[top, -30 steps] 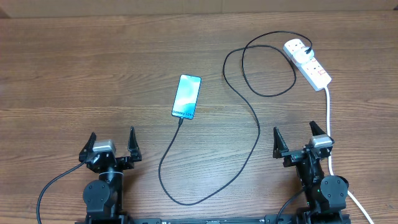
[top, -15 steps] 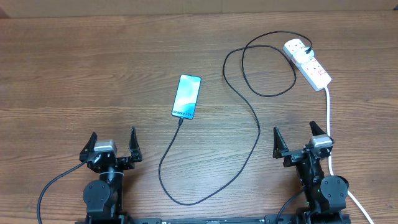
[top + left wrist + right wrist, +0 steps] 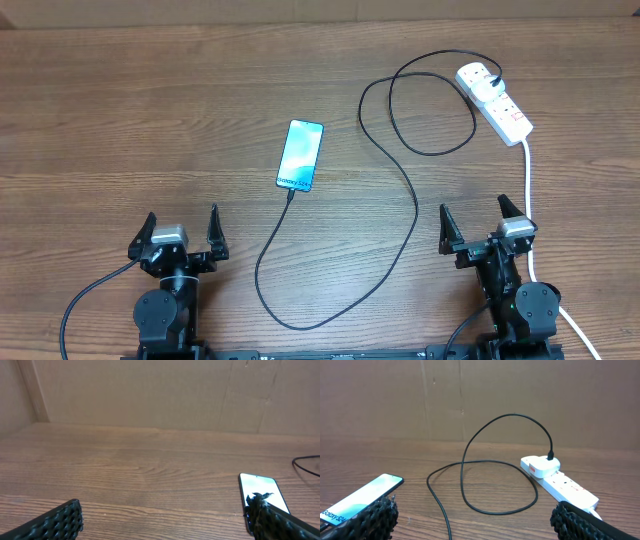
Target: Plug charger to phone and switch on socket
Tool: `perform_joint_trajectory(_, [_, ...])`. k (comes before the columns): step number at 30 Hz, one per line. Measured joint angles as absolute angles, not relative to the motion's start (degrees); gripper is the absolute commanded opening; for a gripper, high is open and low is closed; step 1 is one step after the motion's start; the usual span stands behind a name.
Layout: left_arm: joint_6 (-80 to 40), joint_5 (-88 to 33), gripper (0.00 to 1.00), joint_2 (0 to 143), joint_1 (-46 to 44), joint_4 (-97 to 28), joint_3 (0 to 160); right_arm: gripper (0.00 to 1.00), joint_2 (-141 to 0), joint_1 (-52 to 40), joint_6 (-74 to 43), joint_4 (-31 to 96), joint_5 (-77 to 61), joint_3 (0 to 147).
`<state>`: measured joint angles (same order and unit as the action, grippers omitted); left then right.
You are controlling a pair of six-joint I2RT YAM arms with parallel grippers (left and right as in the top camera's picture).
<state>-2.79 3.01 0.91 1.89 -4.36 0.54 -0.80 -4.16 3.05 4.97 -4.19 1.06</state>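
Both sets of jaws wide, empty. Socket (image 3: 505, 108) sits upper right in the overhead view, long axis diagonal, straight up-frame from right gripper (image 3: 472, 208), so the right arm is nearer. Charger (image 3: 416, 205) tip meets bottom edge of phone (image 3: 301, 155), mid-counter; seating unclear.

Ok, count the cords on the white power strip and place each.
2. The black charger, plugged in the strip's far end, loops to the phone; the white lead leaves its near end, passing the right arm. None looks hidden.

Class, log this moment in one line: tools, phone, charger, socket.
left tool: open, empty | right tool: open, empty | phone: flat, screen lit | charger: plugged into socket, tip at phone's bottom edge
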Motion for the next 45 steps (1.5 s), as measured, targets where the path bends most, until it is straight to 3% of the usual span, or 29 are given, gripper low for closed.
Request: perform_joint_trajectory(45, [-2.59, 1.67, 1.00, 0.91, 1.89, -4.49, 0.54, 1.00, -0.80, -4.16, 3.05, 5.02, -4.21, 1.06])
